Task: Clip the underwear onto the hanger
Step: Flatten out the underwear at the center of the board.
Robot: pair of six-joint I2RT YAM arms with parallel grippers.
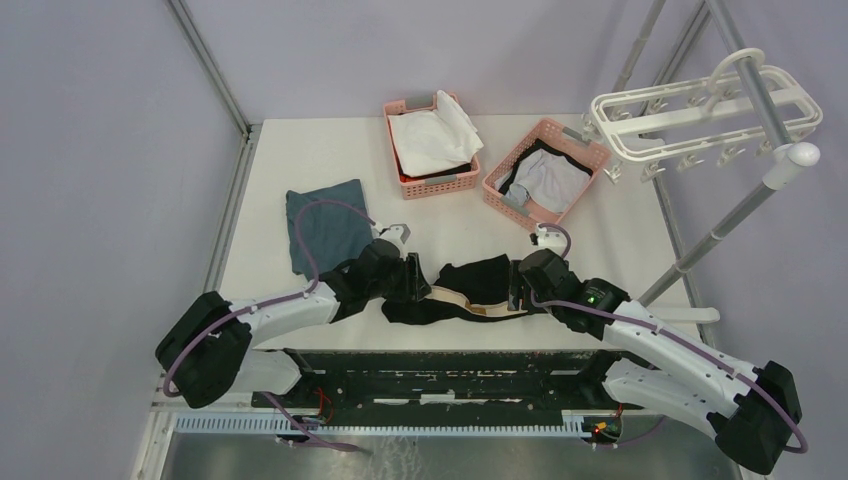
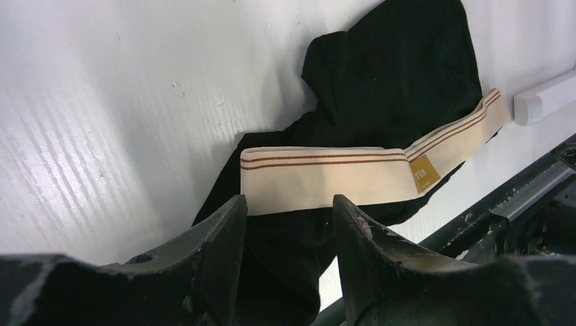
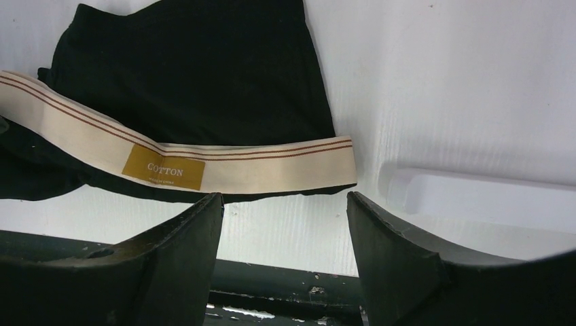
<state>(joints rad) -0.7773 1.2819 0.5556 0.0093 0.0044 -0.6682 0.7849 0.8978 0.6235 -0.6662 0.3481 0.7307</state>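
Observation:
The underwear (image 1: 470, 285), black with a beige waistband, lies crumpled near the table's front edge between my two grippers. My left gripper (image 1: 418, 285) is at its left end. In the left wrist view its jaws (image 2: 288, 204) stand apart over black fabric, tips at the waistband (image 2: 319, 178). My right gripper (image 1: 515, 290) is at the right end, open. In the right wrist view (image 3: 284, 198) only bare table lies between the fingers, and the waistband's end (image 3: 258, 163) is just beyond the tips. The white hanger (image 1: 700, 115) hangs from a stand at the back right.
Two pink baskets (image 1: 432, 145) (image 1: 545, 172) holding white garments stand at the back. A folded blue-grey cloth (image 1: 328, 225) lies left of centre. The stand's pole (image 1: 720, 225) slants along the right side. A white plastic bar (image 3: 475, 197) lies by the right gripper. A black rail (image 1: 440, 365) runs along the front.

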